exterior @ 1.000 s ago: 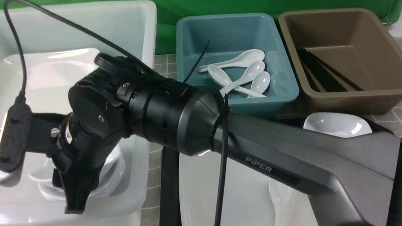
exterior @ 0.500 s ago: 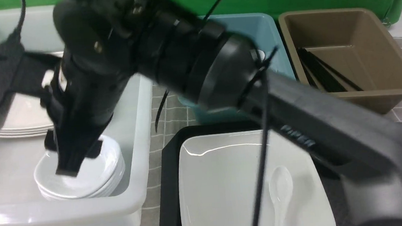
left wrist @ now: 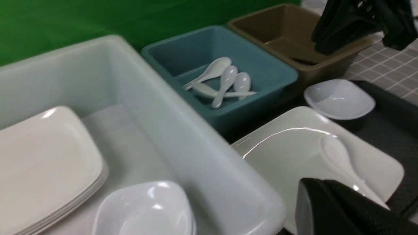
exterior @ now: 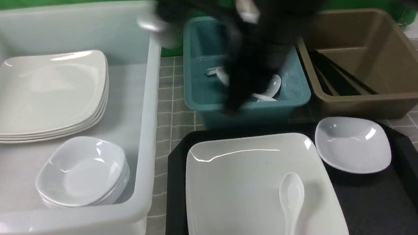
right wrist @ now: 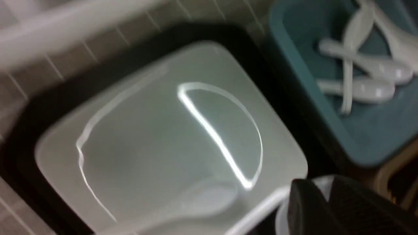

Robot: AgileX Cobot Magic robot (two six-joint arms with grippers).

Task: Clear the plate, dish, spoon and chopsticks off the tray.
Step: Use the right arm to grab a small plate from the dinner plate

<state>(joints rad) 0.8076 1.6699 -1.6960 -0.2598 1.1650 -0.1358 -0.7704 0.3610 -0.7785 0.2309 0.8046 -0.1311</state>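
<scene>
A black tray (exterior: 375, 201) lies close to the camera, its near edge cut off. A large, glossy white square plate (exterior: 234, 191) fills much of it, and a white Chinese soup spoon (exterior: 291, 193) rests on the plate, to the right of its centre. Beside the plate, near the tray's far right corner, sits a small white squarish dish (exterior: 353, 144).

The clearing looks to be at an early stage: plate, dish and spoon are all left to take off. Whether the chopsticks are done cannot be told. Thin black sticks (exterior: 335, 74) lie in the brown tub (exterior: 381, 97) behind the tray, but nothing shows whether the task's pair is among them, and part of the tray is out of sight.

A large white tub (exterior: 57, 221) on the left holds a stack of square plates (exterior: 40, 94) and a stack of small bowls (exterior: 82, 178). White spoons (left wrist: 225, 81) lie in the teal tub (exterior: 249, 104), the likely home for the remaining one.

The right gripper (exterior: 232, 106), blurred, is in front of the teal tub in the front view; its jaws are slightly parted, but whether they are grasping anything cannot be told. The left gripper (left wrist: 315, 184) is closed, with nothing visibly held.
</scene>
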